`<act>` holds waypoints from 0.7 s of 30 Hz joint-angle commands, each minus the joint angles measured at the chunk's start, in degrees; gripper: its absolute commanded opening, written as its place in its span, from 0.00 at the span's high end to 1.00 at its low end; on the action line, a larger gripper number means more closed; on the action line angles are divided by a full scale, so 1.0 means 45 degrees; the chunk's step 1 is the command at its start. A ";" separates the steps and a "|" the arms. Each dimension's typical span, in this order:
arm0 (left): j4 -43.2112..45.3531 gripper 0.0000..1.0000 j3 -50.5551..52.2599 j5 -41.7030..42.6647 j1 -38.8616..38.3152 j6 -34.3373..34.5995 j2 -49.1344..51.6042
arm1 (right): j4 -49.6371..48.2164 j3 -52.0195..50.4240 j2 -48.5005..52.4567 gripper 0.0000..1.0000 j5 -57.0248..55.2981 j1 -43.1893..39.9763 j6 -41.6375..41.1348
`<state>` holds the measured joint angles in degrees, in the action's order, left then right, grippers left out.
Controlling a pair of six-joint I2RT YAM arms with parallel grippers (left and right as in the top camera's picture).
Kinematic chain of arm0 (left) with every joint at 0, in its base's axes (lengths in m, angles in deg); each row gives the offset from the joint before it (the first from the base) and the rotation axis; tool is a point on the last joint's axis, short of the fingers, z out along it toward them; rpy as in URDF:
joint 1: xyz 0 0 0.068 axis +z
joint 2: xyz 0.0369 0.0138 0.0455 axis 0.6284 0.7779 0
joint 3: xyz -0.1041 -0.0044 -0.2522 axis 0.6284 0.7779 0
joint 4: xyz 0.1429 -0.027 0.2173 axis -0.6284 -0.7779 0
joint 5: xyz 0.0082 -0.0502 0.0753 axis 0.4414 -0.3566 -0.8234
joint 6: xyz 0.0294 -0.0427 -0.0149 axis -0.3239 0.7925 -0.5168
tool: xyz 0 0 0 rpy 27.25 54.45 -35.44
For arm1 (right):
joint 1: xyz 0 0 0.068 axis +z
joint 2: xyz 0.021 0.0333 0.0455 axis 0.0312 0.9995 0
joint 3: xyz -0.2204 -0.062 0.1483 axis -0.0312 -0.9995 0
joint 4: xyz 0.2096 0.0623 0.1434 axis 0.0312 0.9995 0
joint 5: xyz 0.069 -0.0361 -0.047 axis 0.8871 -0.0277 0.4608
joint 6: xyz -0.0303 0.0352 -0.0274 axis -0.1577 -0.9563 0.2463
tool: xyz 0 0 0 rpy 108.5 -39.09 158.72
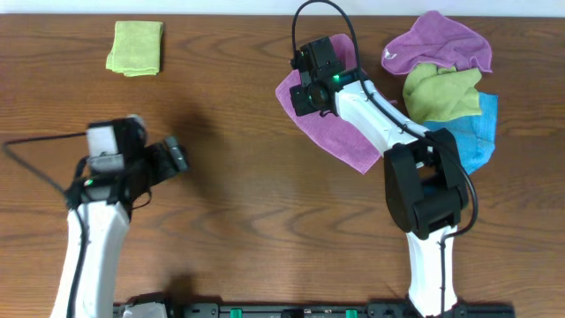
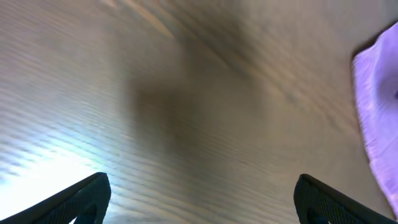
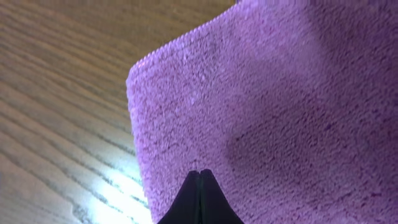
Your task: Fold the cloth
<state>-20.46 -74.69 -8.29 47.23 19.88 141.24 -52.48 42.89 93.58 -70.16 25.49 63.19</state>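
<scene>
A purple cloth (image 1: 340, 137) lies flat on the wooden table, right of centre, running diagonally. My right gripper (image 1: 305, 97) is over its upper left corner. In the right wrist view the fingers (image 3: 200, 173) are shut tip to tip above the purple cloth (image 3: 267, 93), near its left edge, with no fabric showing between them. My left gripper (image 1: 181, 157) is open and empty over bare table at the left. Its wrist view shows both fingers spread wide (image 2: 199, 199) and an edge of the purple cloth (image 2: 379, 118) at the far right.
A folded green cloth (image 1: 136, 47) lies at the back left. At the back right is a pile of crumpled cloths: a purple one (image 1: 437, 44), a green one (image 1: 439, 95) and a blue one (image 1: 477, 132).
</scene>
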 commanded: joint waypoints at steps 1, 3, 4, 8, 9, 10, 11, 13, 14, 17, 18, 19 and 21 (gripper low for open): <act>-0.0170 0.05 -0.0345 0.0437 0.0248 -0.0306 -0.0471 | -0.0141 0.0015 0.0452 0.99 -0.0296 0.0112 0.0160; -0.0257 0.05 -0.0340 0.0437 0.0238 -0.0306 -0.0529 | -0.0165 0.0015 0.0811 0.99 -0.0253 0.0175 0.0151; -0.0291 0.05 -0.0340 0.0437 0.0238 -0.0306 -0.0525 | -0.0117 0.0015 0.0967 0.99 -0.0219 0.0272 0.0155; -0.0296 0.05 -0.0345 0.0437 0.0238 -0.0306 -0.0525 | -0.0097 0.0015 0.1384 0.99 -0.0185 0.0631 0.0151; -0.0296 0.04 -0.0340 0.0437 0.0238 -0.0306 -0.0529 | -0.0024 0.0015 0.1428 0.99 -0.0092 0.0753 0.0151; -0.0291 0.05 -0.0340 0.0432 0.0238 -0.0311 -0.0529 | 0.0024 0.0015 0.1520 0.99 -0.0015 0.0869 0.0151; -0.0291 0.05 -0.0340 0.0432 0.0238 -0.0311 -0.0529 | 0.0073 0.0015 0.1545 0.99 0.0107 0.1010 0.0155; -0.0253 0.05 -0.0340 0.0403 0.0248 -0.0306 -0.0529 | 0.0087 0.0015 0.1569 0.99 0.0627 0.1331 0.0160; -0.0238 0.04 -0.0340 0.0384 0.0248 -0.0311 -0.0529 | 0.0034 0.0015 0.1569 0.99 0.0903 0.1540 0.0160; -0.0189 0.04 -0.0345 0.0359 0.0277 -0.0306 -0.0529 | -0.0039 0.0019 0.1569 0.99 0.1549 0.2195 0.0160; -0.0194 0.05 -0.0340 0.0335 0.0325 -0.0306 -0.0529 | -0.0015 0.0019 0.1569 0.99 0.1749 0.2404 0.0155; -0.0199 0.05 -0.0340 0.0335 0.0393 -0.0306 -0.0529 | -0.0010 0.0019 0.1569 0.99 0.1996 0.2608 0.0155; -0.0209 0.05 -0.0340 0.0340 0.0559 -0.0306 -0.0529 | -0.0087 0.0019 0.1569 0.99 0.2516 0.2968 0.0151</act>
<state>-21.59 -74.71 -6.56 48.65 19.75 139.09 -53.20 43.24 98.11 -64.61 36.24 63.36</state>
